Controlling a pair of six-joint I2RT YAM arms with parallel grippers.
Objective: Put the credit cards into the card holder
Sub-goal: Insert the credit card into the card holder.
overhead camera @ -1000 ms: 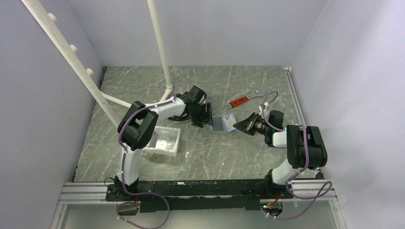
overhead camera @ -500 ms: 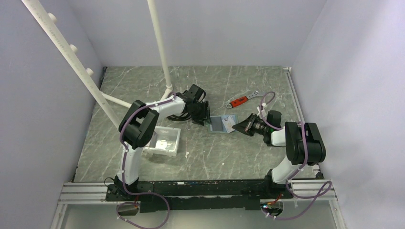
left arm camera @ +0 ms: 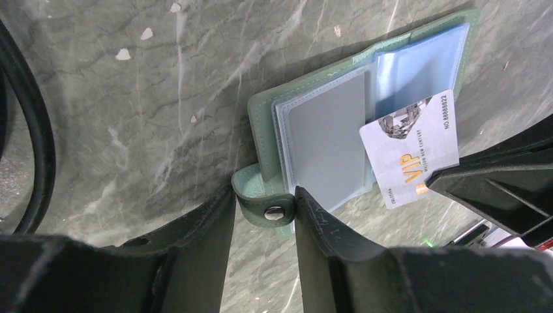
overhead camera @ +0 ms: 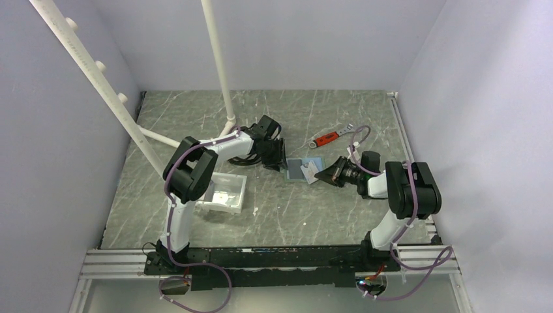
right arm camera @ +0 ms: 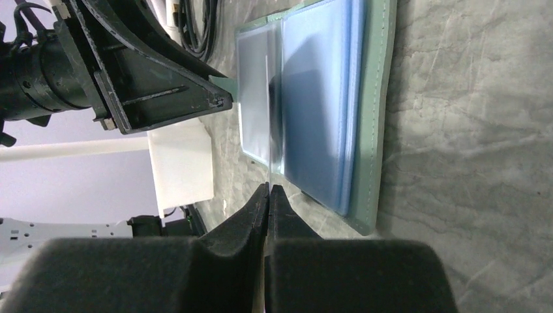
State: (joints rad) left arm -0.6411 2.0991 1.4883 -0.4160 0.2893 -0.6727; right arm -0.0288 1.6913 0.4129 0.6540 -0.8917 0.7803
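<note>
The grey-green card holder (overhead camera: 298, 169) lies open on the table, its light-blue pockets (left arm camera: 326, 137) facing up. My left gripper (left arm camera: 264, 195) has its two fingers against either side of the holder's snap tab (left arm camera: 274, 212) at the left edge. My right gripper (right arm camera: 269, 189) is shut on a white credit card (left arm camera: 409, 156) printed VIP, holding it by one short end. The card's far end lies over the holder's right-hand pockets. The right wrist view shows this card edge-on (right arm camera: 268, 117), above the seam between the pockets. No other credit cards are visible.
A red-handled wrench (overhead camera: 326, 137) lies behind the holder. A white tray (overhead camera: 225, 192) sits on the left near the left arm's elbow. A white pole (overhead camera: 218, 65) and a slanted white rail (overhead camera: 98, 72) rise at the back left.
My right gripper has moved slightly left with the card, which still overlaps the holder. The left gripper's jaws have narrowed onto the snap tab.
</note>
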